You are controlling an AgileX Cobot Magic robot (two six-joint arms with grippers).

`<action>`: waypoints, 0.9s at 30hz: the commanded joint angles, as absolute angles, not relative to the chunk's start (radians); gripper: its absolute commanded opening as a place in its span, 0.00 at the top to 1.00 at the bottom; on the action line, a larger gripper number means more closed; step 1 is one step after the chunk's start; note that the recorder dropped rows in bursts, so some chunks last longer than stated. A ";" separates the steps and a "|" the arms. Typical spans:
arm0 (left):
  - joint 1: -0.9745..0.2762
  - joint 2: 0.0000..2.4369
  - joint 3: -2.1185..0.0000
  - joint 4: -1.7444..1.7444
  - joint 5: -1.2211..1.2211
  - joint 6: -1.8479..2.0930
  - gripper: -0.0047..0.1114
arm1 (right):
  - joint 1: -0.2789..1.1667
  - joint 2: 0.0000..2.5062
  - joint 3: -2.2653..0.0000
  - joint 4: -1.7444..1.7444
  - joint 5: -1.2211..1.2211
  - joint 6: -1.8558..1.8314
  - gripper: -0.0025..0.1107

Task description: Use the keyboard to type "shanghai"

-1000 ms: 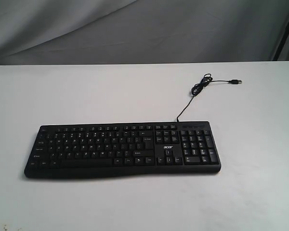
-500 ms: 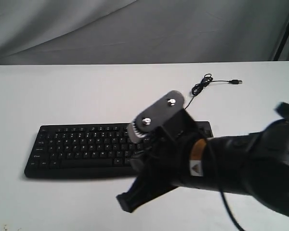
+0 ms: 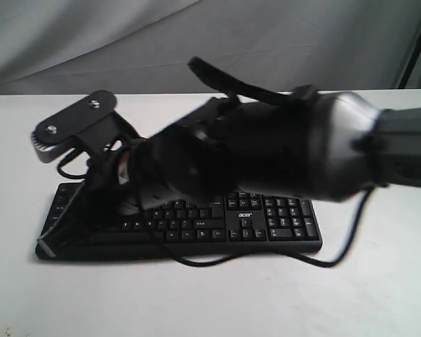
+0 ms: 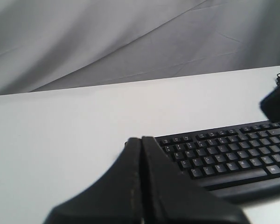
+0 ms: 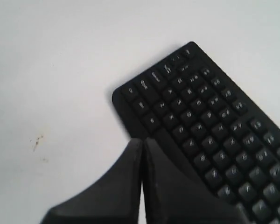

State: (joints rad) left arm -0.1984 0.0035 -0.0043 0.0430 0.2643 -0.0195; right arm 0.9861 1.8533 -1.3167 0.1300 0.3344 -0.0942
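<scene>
1. Closest to the right wrist camera, we are seeing the right gripper [image 5: 142,140] with its two black fingers [image 5: 112,186] pressing flat together, with no gap and nothing between them. Its tip is hanging by one end corner of the keyboard [image 5: 205,121], and it is not touching.
2. In the left wrist view, the left gripper [image 4: 141,138] is also holding its fingers together on nothing, pointing over the white table [image 4: 60,135] towards one end of the keyboard.
3. In the exterior view, we are looking at a big, blurred black arm [image 3: 281,154] spanning from the right edge across the keyboard. It is hiding most of the letter keys — only the number pad [image 3: 288,216] and the "acer" logo [image 3: 245,215] are showing clearly.
4. The keyboard is lying flat on the table, with its long side facing that camera.
5. Farthest back, a grey cloth [image 3: 126,42] is hanging behind the table.
</scene>
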 commanded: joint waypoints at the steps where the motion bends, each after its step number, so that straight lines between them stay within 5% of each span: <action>1: -0.202 0.000 0.000 0.044 0.260 -0.022 0.96 | 0.987 1.994 -1.502 0.135 0.381 -0.161 0.98; 15: -0.202 0.000 0.000 0.044 0.260 -0.022 0.96 | 0.934 2.206 -1.615 0.163 0.245 -0.240 0.98; 27: -0.202 0.000 0.000 0.044 0.260 -0.022 0.96 | 0.918 2.388 -1.881 0.150 0.471 -0.285 0.98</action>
State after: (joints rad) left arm -0.1984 0.0035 -0.0043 0.0430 0.2643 -0.0195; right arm 0.9176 2.3785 -1.8685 0.1564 0.4508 -0.2654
